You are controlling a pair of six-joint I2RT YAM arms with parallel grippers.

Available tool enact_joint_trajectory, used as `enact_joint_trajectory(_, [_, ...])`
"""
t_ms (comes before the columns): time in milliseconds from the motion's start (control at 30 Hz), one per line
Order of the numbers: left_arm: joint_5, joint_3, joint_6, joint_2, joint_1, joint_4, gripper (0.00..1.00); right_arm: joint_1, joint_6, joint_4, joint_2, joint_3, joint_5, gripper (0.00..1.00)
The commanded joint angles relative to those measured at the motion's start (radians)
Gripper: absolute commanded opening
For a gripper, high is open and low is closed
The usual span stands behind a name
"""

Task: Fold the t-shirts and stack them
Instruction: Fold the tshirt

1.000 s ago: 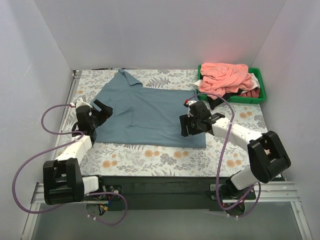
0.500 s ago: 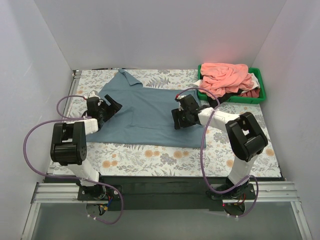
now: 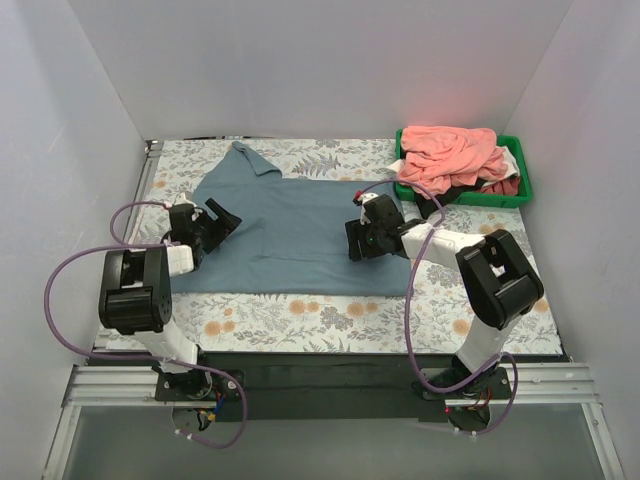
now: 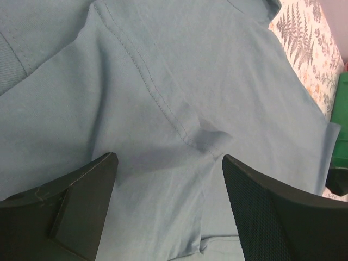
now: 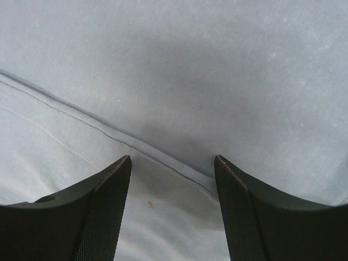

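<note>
While the grey-blue shirt lies flat mid-table, my left gripper hangs over its left sleeve seam, my right gripper over its right side, both released. Pink shirts heap in the green bin far right.

Bright even overhead light, soft shadows, sharp

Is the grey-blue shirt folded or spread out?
Partly folded: the grey-blue shirt lies with one side turned in on the table cover, collar showing.
</note>
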State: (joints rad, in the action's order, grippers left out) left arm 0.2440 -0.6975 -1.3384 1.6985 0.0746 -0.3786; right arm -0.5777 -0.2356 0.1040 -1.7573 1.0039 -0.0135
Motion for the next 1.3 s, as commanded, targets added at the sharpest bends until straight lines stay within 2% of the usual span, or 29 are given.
enact_joint_trajectory(0, [-0.025,0.088,0.016,-0.08,0.008,0.086,0.77,-0.001,-0.021,0.091,-0.005,-0.077,0.066,0.69])
enact_joint_trajectory(500, [-0.14,0.291,0.021,-0.433,0.008,0.222,0.78,-0.039,-0.077,0.103,0.156,-0.261,0.176,0.69])
enact_joint_trajectory(633, [-0.153,0.316,0.013,-0.529,0.008,0.241,0.78,-0.056,-0.077,0.132,0.2,-0.261,0.173,0.69])
enact_joint_trajectory(733, [-0.147,0.297,0.004,-0.543,0.007,0.234,0.77,-0.057,-0.07,0.158,0.24,-0.222,0.147,0.69])
enact_joint_trajectory(867, [-0.121,0.242,0.013,-0.499,-0.004,0.175,0.77,-0.057,-0.051,0.164,0.259,-0.142,0.086,0.7])
enact_joint_trajectory(967, [-0.176,0.182,0.042,-0.449,-0.058,0.124,0.77,-0.057,-0.028,0.163,0.233,-0.071,0.041,0.71])
enact_joint_trajectory(1100, [-0.227,0.05,0.079,-0.268,-0.157,0.119,0.77,-0.057,-0.004,0.137,0.182,-0.002,0.035,0.71])
enact_joint_trajectory(1267, [-0.213,-0.091,0.082,-0.091,-0.162,0.089,0.77,-0.059,0.012,0.059,0.113,0.022,0.06,0.71])
